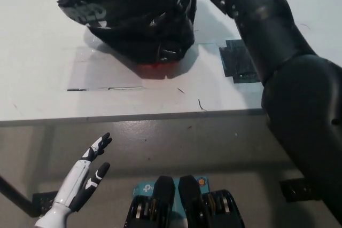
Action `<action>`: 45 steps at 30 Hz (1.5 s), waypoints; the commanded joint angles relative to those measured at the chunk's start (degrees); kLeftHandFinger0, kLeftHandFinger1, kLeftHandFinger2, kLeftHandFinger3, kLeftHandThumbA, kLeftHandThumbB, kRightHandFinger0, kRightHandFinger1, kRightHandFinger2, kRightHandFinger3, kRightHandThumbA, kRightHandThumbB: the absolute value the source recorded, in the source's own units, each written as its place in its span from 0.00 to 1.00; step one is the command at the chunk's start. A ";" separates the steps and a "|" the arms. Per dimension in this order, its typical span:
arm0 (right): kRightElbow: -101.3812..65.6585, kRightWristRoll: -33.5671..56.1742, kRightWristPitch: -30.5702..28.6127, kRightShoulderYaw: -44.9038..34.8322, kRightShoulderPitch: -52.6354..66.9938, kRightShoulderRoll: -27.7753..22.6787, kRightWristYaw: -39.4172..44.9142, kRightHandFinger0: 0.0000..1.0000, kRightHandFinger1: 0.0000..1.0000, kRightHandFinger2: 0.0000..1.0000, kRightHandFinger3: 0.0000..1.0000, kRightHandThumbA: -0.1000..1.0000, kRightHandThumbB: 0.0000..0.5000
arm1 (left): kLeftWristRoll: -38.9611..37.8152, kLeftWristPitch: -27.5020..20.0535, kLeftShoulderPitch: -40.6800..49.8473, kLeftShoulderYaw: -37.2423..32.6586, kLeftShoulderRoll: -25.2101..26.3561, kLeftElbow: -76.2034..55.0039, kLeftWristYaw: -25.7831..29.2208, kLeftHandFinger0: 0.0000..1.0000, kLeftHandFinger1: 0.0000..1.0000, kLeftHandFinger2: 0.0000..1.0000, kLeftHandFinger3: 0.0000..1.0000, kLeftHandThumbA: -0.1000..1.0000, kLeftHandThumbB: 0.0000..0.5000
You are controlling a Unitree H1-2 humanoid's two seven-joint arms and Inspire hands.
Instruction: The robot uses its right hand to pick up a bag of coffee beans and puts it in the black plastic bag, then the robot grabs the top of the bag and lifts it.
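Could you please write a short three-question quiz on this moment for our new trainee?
1. True or false: the black plastic bag lies flat with its mouth open to the camera.
2. Which hand rests below the white table's edge with fingers spread? A. left hand B. right hand
3. What colour shows at the bag's lower edge, near the table?

Key:
1. False: it is gathered and raised toward the top of the picture, its mouth not visible.
2. A; the right arm reaches up to the bag.
3. Red.

Looks like a lab or test room: plain white desk (43,78) with tape marks, bare grey floor (187,148) beside the desk.
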 commanded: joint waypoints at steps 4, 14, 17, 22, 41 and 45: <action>-4.04 3.75 -0.51 2.01 -10.24 -0.93 1.86 0.00 0.20 0.69 0.76 0.18 0.04 | -0.27 -2.75 -0.97 -0.56 1.34 0.02 -0.99 1.00 1.00 1.00 1.00 1.00 0.38; -5.73 5.02 1.14 3.13 -13.46 -2.14 1.45 0.00 0.26 0.65 0.78 0.22 0.00 | -0.53 -2.70 -1.02 -1.44 1.15 0.25 -1.09 1.00 1.00 1.00 1.00 1.00 0.36; -6.15 5.60 1.89 3.16 -14.36 -2.56 1.15 0.00 0.25 0.65 0.79 0.22 0.00 | -0.72 -3.16 -0.87 -1.65 1.05 0.56 -1.09 1.00 1.00 1.00 1.00 1.00 0.35; -6.85 6.35 2.61 3.25 -15.99 -3.01 1.08 0.00 0.28 0.70 0.83 0.23 0.01 | -0.37 -2.86 -0.80 -1.88 0.94 0.30 -1.22 1.00 1.00 1.00 1.00 1.00 0.37; -4.93 7.47 0.57 4.73 -15.21 1.81 1.38 0.00 0.32 0.72 0.86 0.17 0.01 | 0.12 -1.04 -1.66 -3.43 1.08 -0.06 -2.75 1.00 1.00 1.00 1.00 1.00 0.41; -4.47 6.71 -0.54 5.54 -13.60 3.99 0.91 0.00 0.31 0.72 0.84 0.16 0.00 | 0.18 -0.93 -1.83 -3.84 1.09 -0.25 -3.09 1.00 1.00 0.99 1.00 1.00 0.43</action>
